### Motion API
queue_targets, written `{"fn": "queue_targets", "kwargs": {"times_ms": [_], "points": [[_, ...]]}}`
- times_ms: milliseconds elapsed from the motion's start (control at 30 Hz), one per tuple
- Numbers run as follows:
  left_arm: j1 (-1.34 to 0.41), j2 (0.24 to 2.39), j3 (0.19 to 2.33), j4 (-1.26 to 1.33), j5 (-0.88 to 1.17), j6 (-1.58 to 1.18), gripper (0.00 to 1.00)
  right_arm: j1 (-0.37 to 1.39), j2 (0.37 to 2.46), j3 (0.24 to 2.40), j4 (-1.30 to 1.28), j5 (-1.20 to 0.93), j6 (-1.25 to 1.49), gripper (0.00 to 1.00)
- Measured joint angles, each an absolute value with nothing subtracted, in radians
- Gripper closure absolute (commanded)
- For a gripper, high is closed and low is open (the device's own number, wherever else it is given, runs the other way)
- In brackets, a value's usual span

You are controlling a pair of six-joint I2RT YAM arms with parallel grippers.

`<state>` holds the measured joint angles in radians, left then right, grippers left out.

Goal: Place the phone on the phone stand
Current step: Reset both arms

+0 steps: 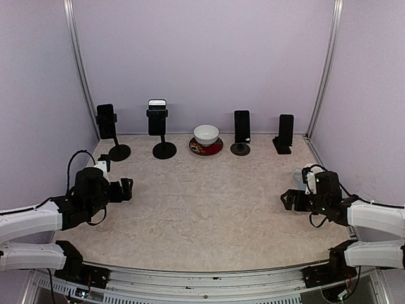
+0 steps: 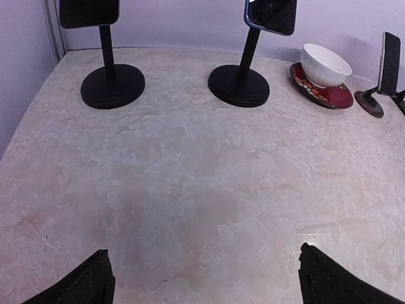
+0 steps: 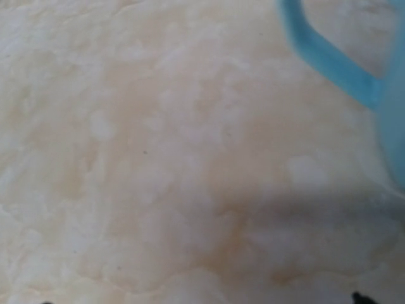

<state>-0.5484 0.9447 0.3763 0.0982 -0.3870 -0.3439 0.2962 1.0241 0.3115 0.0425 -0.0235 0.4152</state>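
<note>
1. Closest to the camera in the top view is the metal rail (image 1: pixel 202 278) along the near table edge. The left arm (image 1: pixel 31 221) and right arm (image 1: pixel 373 218) come in from the bottom corners.
2. The left gripper (image 1: pixel 128 189) is raised over the left side of the table (image 1: pixel 202 209). Its fingers are spread wide with nothing between them. In its wrist view the two fingertips (image 2: pixel 82 285) poke in at the bottom corners, with only bare marble-look tabletop in the gap.
3. The right gripper (image 1: pixel 286 200) is over the right side, also spread wide and holding nothing. Its wrist view is pretty blurry: just tabletop and a blue thing (image 3: pixel 335 63) with a handle-like loop at the top right.
4. The phones are lined up along the back wall, each one already up in a stand. Left to right:
   - first phone (image 1: pixel 106 120) on a tall stand (image 1: pixel 119 152)
   - second phone (image 1: pixel 157 116) on another tall stand (image 1: pixel 164 150)
   - third phone (image 1: pixel 242 126) on a low round stand (image 1: pixel 240 149)
   - fourth phone (image 1: pixel 286 130) on a small angled stand (image 1: pixel 281 149)
5. A white bowl (image 1: pixel 206 134) on a red saucer (image 1: pixel 215 149) sits between the second and third phones.
6. Both grippers are well apart from that back row.
</note>
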Motion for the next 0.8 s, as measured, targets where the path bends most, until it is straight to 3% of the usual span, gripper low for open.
{"fn": "queue_targets", "kwargs": {"times_ms": [800], "points": [[-0.614,1.029,0.261,0.257,-0.418,-0.419,0.01,0.289,0.85,0.235,0.046,0.047,0.498,0.0]]}}
